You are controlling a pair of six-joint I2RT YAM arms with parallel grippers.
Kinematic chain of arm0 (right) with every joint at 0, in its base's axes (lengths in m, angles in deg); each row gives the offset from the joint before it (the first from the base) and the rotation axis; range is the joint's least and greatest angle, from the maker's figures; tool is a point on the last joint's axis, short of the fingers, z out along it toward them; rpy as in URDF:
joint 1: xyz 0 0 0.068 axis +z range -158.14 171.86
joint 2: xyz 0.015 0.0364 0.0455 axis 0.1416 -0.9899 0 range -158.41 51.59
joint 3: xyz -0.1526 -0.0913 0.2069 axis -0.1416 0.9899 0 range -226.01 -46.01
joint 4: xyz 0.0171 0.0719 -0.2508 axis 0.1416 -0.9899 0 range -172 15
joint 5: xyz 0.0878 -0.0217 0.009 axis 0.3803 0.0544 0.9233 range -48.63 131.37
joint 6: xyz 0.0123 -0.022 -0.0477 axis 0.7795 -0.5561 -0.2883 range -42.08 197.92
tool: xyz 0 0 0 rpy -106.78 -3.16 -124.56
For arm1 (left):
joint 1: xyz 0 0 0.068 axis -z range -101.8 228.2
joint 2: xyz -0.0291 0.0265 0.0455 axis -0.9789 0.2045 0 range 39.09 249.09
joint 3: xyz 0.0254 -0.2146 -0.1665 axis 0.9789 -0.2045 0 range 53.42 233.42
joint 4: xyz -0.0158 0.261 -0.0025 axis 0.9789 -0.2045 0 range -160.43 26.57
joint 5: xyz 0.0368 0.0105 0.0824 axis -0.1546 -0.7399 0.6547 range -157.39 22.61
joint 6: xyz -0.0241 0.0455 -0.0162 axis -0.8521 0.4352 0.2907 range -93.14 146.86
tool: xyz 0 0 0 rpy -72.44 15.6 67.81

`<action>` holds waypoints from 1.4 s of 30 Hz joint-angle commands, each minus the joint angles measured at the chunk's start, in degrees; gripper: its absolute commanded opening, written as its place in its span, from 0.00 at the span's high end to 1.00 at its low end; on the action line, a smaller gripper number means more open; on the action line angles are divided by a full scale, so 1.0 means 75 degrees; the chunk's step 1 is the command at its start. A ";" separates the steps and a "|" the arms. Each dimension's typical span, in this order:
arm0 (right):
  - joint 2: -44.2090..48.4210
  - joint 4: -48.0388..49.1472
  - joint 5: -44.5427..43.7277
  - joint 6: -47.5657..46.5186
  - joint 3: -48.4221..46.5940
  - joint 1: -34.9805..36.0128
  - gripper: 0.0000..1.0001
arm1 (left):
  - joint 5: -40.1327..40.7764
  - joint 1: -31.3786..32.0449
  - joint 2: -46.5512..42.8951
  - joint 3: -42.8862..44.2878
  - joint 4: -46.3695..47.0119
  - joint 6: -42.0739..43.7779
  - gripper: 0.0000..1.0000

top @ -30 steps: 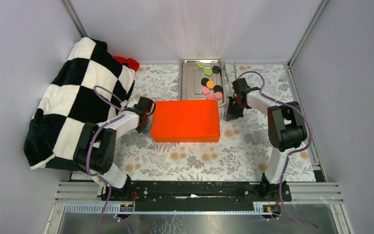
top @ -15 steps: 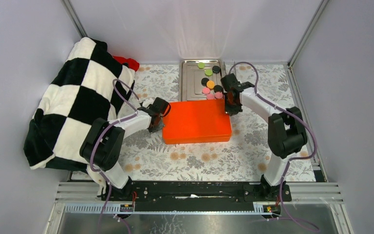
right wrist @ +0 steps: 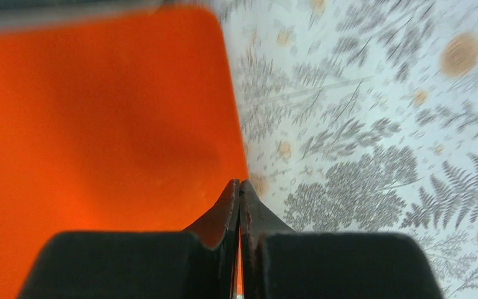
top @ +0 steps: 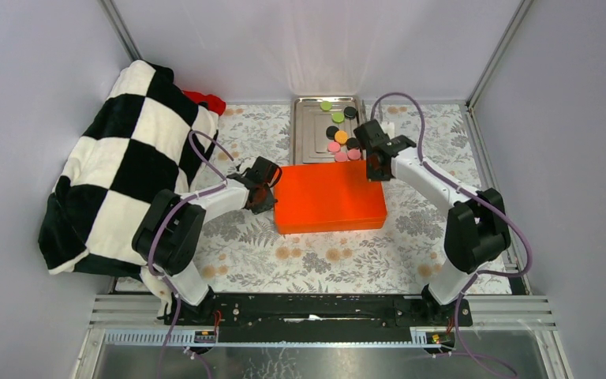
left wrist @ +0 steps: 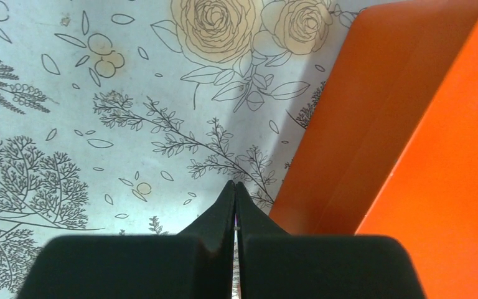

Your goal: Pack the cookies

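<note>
Checkered blanket (top: 118, 158) heaped at left of frame. Left gripper (left wrist: 234, 184) fingers pressed together, holding nothing, tip low by left edge of orange box (top: 330, 197), centre. Cookies (top: 341, 136) (green, black, orange, pink) on right half of metal tray (top: 306, 134), upper centre. Right gripper (right wrist: 239, 182) likewise pressed together, over box's upper-right corner.
</note>
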 commanded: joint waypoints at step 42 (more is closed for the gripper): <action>0.3174 0.0767 -0.0122 -0.0359 0.0654 0.0060 0.00 | 0.1520 0.0196 -0.4200 -0.0187 -0.0653 0.0658 0.30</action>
